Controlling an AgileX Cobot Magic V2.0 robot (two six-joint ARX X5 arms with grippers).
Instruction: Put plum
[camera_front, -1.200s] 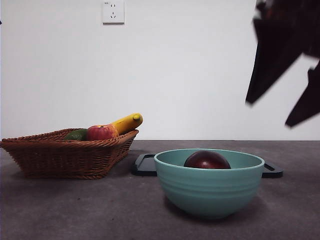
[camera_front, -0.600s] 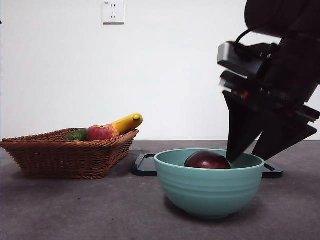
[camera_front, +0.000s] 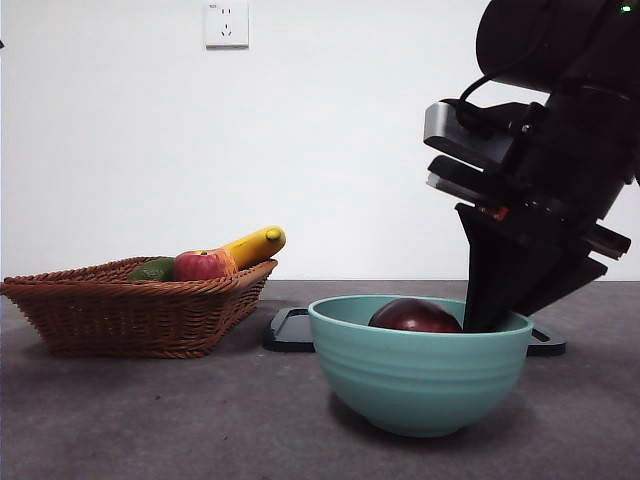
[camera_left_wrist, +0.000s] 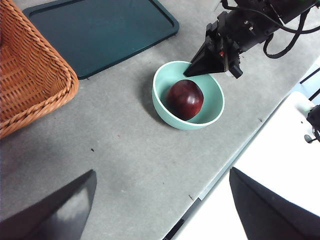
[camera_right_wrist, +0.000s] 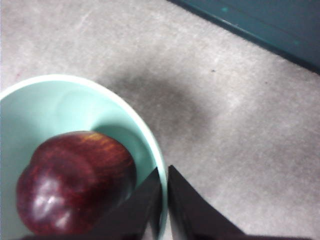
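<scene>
The right gripper (camera_front: 490, 322) is matte black with wedge-shaped jaws, a grey camera block (camera_front: 462, 125), looping black cables and a small red mark.

The right end effector (camera_front: 492, 322) has come down to the bowl's (camera_front: 418, 375) rim, jaws nearly together.

The plum (camera_front: 414, 315) is round, glossy and dark maroon-purple, with smooth skin that shows faint reddish streaks and a pale highlight in the right wrist view (camera_right_wrist: 75, 182). It lies whole inside a pale green bowl (camera_front: 420, 385), resting on the bowl's bottom, with only its upper part rising above the rim from the front. From the left wrist view (camera_left_wrist: 184, 99) it sits roughly in the bowl's middle. The bowl stands on the grey tabletop (camera_front: 150, 420), near its front edge.
</scene>
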